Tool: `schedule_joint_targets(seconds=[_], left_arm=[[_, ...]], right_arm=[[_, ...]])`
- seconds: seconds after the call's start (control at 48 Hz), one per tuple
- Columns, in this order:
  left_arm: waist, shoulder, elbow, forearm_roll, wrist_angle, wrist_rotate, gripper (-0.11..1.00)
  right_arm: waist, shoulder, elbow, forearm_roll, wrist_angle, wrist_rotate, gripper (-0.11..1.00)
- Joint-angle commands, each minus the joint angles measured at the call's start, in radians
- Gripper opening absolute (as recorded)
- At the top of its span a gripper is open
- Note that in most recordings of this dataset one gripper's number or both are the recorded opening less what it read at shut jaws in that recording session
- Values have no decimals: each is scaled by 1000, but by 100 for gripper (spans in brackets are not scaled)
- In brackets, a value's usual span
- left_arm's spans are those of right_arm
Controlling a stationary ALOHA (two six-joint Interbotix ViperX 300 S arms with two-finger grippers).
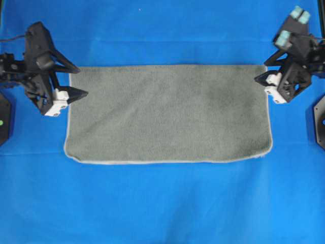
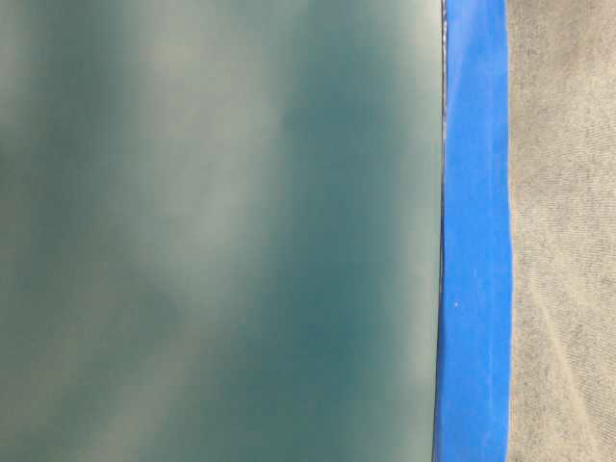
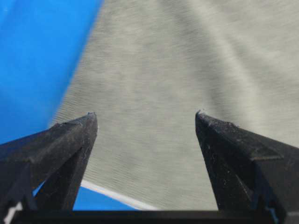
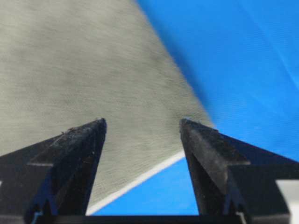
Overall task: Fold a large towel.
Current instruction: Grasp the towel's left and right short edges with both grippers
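One fold looks done: left gripper wide open, empty, at the left edge of the towel, lying flat on the blue cloth; right gripper likewise; further folds remain.

Blue cloth surface bare around towel, claws at its ends

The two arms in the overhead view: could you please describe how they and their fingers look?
Both arms are black, angular frames. The left gripper and right gripper each have tapering black pointed fingers and a white block near the wrist. The right arm carries pale teal pads at its upper end; a thin dark cable trails off the left arm.
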Motion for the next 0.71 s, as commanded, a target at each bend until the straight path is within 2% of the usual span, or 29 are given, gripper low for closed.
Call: schedule_joint_targets(seconds=[0.0, 0.104, 0.313, 0.542, 0.625, 0.688], left_arm=[[35, 57, -11, 3, -51, 49, 80], [72, 132, -18, 2, -89, 117, 81], [126, 258, -29, 3, -138, 206, 80], [152, 342, -41, 2, -161, 249, 80], [150, 347, -46, 2, -138, 264, 76], [147, 348, -51, 2, -106, 302, 69]], right_arm=[[-18, 69, -12, -28, -46, 0, 65], [-41, 156, -21, -52, -83, 0, 65], [-98, 267, -20, -92, -155, -2, 65], [-130, 314, -23, -120, -201, -3, 64], [-130, 313, -20, -120, -196, -11, 62], [-126, 311, -18, -121, -186, -14, 55]])
